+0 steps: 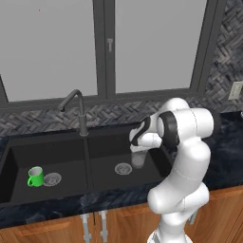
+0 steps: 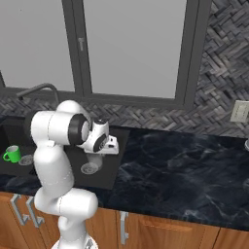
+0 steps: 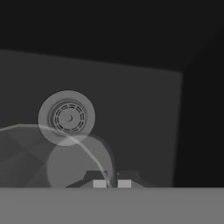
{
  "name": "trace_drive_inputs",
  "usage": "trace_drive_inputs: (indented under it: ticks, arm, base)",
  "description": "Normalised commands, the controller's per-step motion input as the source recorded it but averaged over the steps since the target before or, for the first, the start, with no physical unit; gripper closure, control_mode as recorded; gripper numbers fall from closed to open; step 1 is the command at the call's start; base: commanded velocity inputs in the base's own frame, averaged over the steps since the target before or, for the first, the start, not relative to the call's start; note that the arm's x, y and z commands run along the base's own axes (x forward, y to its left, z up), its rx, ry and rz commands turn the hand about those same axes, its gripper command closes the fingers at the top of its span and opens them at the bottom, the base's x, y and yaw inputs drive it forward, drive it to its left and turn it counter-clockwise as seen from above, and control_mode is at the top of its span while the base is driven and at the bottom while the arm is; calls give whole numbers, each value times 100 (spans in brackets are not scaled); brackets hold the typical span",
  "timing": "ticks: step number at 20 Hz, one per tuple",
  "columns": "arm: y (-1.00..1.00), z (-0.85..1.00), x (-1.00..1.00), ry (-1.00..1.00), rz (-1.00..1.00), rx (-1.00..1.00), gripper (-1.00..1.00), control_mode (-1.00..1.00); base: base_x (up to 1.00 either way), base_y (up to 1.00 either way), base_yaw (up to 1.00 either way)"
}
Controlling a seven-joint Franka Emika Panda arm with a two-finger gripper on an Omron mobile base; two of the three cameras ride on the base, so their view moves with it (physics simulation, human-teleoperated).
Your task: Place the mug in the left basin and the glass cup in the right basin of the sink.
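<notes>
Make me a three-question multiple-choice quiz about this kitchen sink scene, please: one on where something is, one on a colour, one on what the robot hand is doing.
1. Where is the mug?
A. left basin
B. right basin
C. counter

2. What colour is the mug?
A. red
B. green
C. blue

3. What is the gripper doing?
A. hanging empty
B. holding the glass cup over the right basin
C. turning the faucet

Answers: 1 A, it stands beside the left drain. 2 B, bright green. 3 B, the clear cup hangs under the hand.
</notes>
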Motion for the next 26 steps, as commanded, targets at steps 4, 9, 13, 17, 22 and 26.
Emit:
trace_drive_inputs:
  ticks: [4,9,13,17,22,26]
  arm:
    - [0,-28,13,0,0,0,100,-100]
    - [0,-28,8,0,0,0,100,-100]
    - [0,-18,1,0,0,0,100,-100]
    - [0,-14,0,0,0,0,100,-100]
    - [0,-20,0,0,0,0,100,-100]
    - [0,-19,0,0,0,0,100,-100]
  base:
    - [0,0,0]
    - [0,0,0]
    - [0,0,0]
    - [0,0,0]
    - [0,0,0]
    - [0,0,0]
